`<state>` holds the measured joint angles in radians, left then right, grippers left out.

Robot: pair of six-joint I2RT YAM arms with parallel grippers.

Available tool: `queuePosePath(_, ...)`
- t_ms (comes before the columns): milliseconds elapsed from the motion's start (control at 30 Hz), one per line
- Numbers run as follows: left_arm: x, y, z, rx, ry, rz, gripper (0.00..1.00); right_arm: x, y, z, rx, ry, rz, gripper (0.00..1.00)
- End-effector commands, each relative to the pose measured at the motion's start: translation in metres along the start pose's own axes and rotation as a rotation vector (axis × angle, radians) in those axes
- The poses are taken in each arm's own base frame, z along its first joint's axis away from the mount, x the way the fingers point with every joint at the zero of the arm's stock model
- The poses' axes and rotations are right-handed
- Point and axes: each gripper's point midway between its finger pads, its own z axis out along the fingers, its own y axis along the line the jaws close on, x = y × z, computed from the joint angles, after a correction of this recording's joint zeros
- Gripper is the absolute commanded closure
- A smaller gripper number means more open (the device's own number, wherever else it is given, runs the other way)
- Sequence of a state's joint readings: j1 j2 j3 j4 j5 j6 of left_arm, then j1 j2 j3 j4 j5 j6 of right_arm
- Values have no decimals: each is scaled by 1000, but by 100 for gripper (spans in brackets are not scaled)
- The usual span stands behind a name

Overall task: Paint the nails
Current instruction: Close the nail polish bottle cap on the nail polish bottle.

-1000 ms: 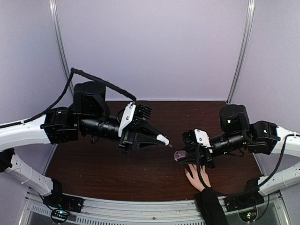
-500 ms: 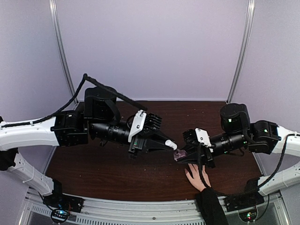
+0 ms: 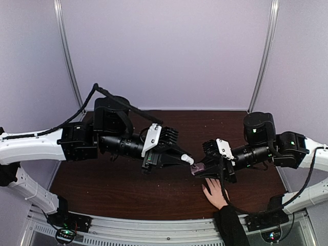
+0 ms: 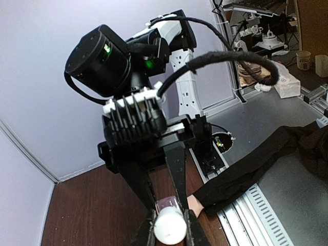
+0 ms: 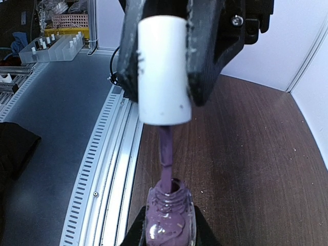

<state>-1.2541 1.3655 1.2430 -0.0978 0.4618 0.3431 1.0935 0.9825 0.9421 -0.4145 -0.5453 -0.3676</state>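
Observation:
My left gripper (image 3: 188, 160) is shut on the white cap (image 4: 169, 228) of a nail-polish brush. The purple brush stem (image 5: 166, 154) runs down from the cap (image 5: 163, 69), and its tip is inside the neck of the open bottle (image 5: 169, 215) of purple polish. That bottle is clamped in my shut right gripper (image 5: 169, 229), also seen in the top view (image 3: 202, 170), well above the table. A light-skinned hand (image 3: 215, 192) in a black sleeve (image 3: 229, 225) lies flat below the right gripper. Its nails are too small to make out, and the gripper covers part of the fingers.
The dark wood table (image 3: 113, 179) has an aluminium rail (image 3: 154, 233) along its near edge. A black cable (image 3: 221, 177) from the right arm loops over the hand. Pale walls and upright posts (image 3: 64, 46) close the back and sides.
My left arm has swung right and down, carrying the cap and brush to the bottle. The brush tip now sits in the bottle neck. The right arm and the hand have barely moved.

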Motion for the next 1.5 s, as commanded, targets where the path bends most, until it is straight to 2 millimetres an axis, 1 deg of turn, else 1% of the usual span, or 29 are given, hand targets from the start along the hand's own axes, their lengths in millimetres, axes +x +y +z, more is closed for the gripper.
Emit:
queuePosePath(0,-1,1,2,-17,-18,23,100,-18,0,-9,15,-63,-25,100)
queuePosePath(267,2,0,1,-20,-7,17,100,-19,0,-10,21,-69,-23,100)
queuePosePath(733,-12,5,-4,-43,-43,23,100,-6,-7,2,31,-7,-9,100)
queuePosePath(1067,-14,7,-9,-66,-39,33,100,-5,-8,2,39,-6,-8,100)
queuePosePath(1233,-18,9,-13,-78,-49,41,100,-5,-8,2,38,-6,-8,100)
queuePosePath(1467,-15,7,-11,-66,-40,36,100,-7,-8,1,42,-15,-9,100)
